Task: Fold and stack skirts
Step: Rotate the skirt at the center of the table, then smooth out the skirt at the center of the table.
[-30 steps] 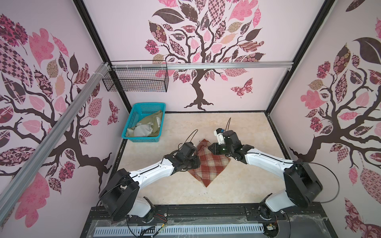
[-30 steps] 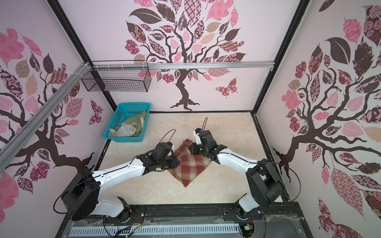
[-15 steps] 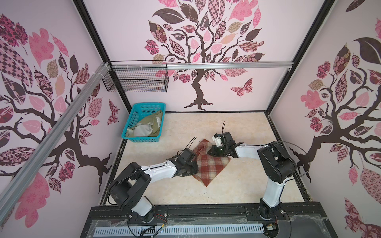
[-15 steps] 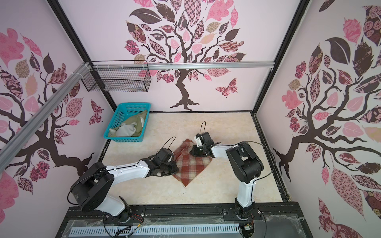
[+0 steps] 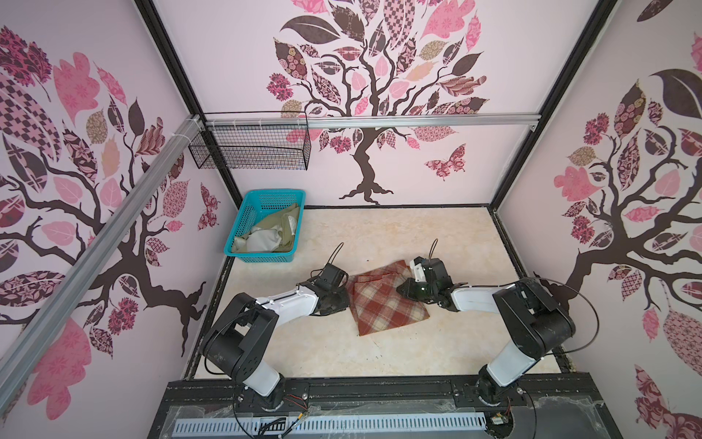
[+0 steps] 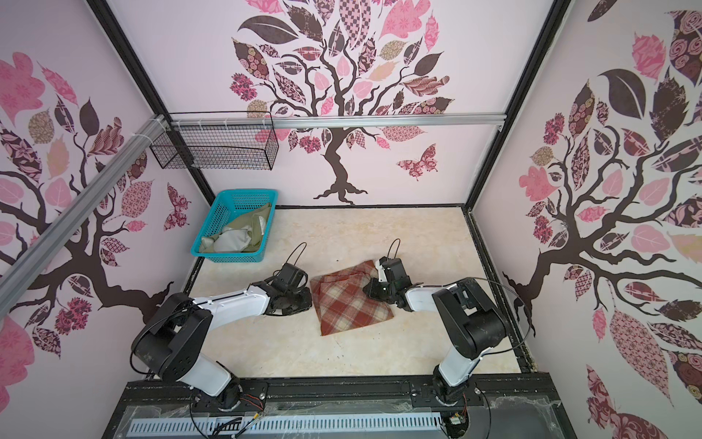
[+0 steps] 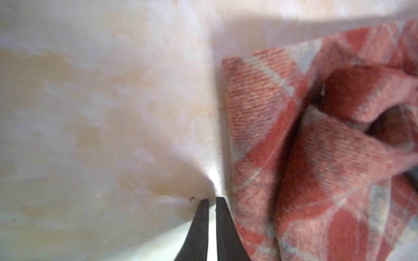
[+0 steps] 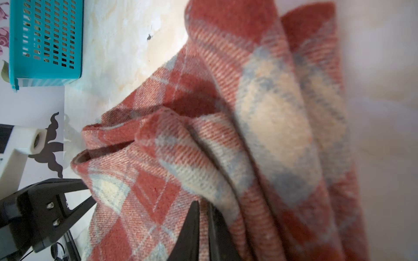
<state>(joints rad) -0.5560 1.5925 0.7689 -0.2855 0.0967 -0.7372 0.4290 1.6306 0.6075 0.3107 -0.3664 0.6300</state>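
Left gripper [image 7: 211, 200] is down low at the desk [image 7: 90, 113], fingers [image 7: 200, 226] drawn almost together with only a thin slit of light between them, and nothing in that slit! It sits just beside the plaid skirt [image 7: 316, 158], off the cloth's edge, with bare marbled desk under the tips.

Over to the right gripper [image 8: 204, 204]: fingers likewise squeezed close, tips nosed right into the bunched folds of the rust-red and cream cloth. Whether a fold is actually caught between them, the wrist view doesn't settle.

In both top views the plaid skirt lies folded at mid-desk, a rough four-sided packet tilted only slightly, with a rumpled strip along its far edge. Left gripper is at its left side and right gripper on its far right corner, the two arms reaching in low from either side.

And the olive-green skirt [image 5: 275, 222]? Crumpled in the turquoise basket [image 5: 236, 224] at the far left corner of the desk, pale lining showing, well apart from the plaid one. Above it, a black wire basket [image 5: 250, 152] hangs from the rail on the back wall.
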